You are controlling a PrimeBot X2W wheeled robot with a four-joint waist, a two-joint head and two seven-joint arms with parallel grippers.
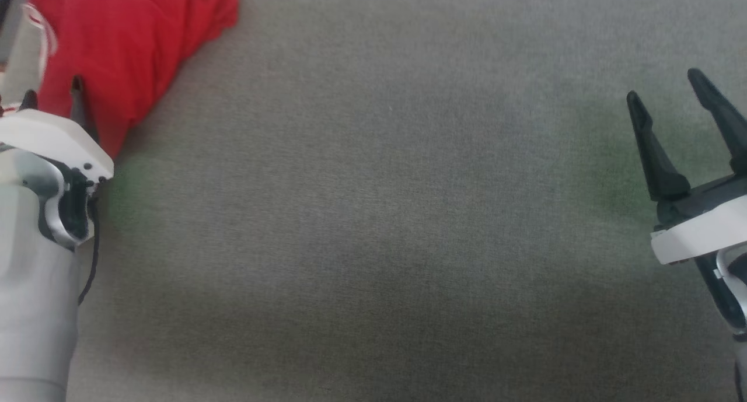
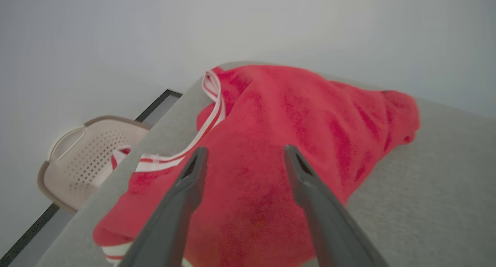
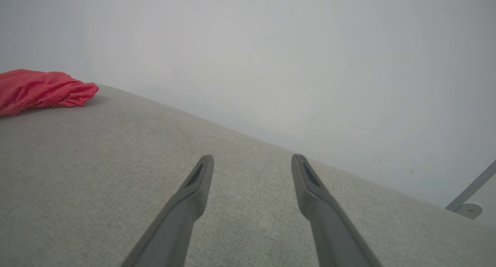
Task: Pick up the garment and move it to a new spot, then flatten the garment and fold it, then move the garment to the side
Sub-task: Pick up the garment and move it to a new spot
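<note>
The bright red garment (image 1: 125, 46) lies bunched at the far left corner of the grey table (image 1: 379, 215); its red-white striped trim (image 2: 211, 104) shows along one edge. No number is visible. My left gripper (image 1: 51, 94) is open, its dark fingers over the near end of the heap, and the left wrist view shows the gripper (image 2: 245, 152) spread above the red cloth (image 2: 294, 119). At the right side my right gripper (image 1: 665, 84) is open over bare table with nothing between the fingers (image 3: 310, 181). The right wrist view shows the garment (image 3: 38, 90) far off to its left.
A beige perforated laundry basket (image 2: 85, 154) stands beyond the table's left edge, close to the garment. A thin grey metal leg (image 3: 471, 189) shows past the far table edge. Pale wall lies behind the table.
</note>
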